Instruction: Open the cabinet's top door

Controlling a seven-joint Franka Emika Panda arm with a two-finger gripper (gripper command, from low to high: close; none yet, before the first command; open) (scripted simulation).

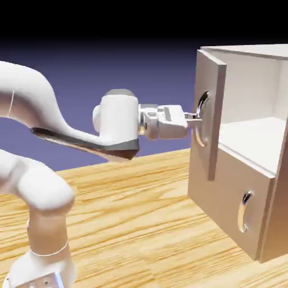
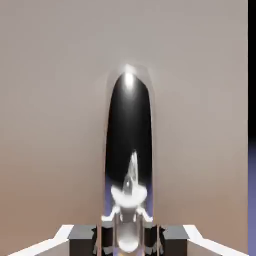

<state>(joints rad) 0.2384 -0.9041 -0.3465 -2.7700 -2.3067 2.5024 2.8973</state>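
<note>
The beige cabinet (image 1: 264, 219) stands at the exterior view's right, and its top door (image 1: 212, 79) is swung partly out, showing the white interior. My gripper (image 1: 197, 116) reaches level from the left and is shut on the top door's curved silver handle (image 1: 202, 104). In the hand view that handle (image 2: 129, 150) runs up the middle as a dark shiny bar against the door panel (image 2: 55, 110), clamped between my grey fingertips (image 2: 82, 235) at the bottom edge.
The shorter lower panel (image 1: 230, 197) stays shut, with its own silver handle (image 1: 244, 211). A wooden table (image 1: 129, 225) carries the cabinet. The arm's white base (image 1: 39, 247) rises at the lower left.
</note>
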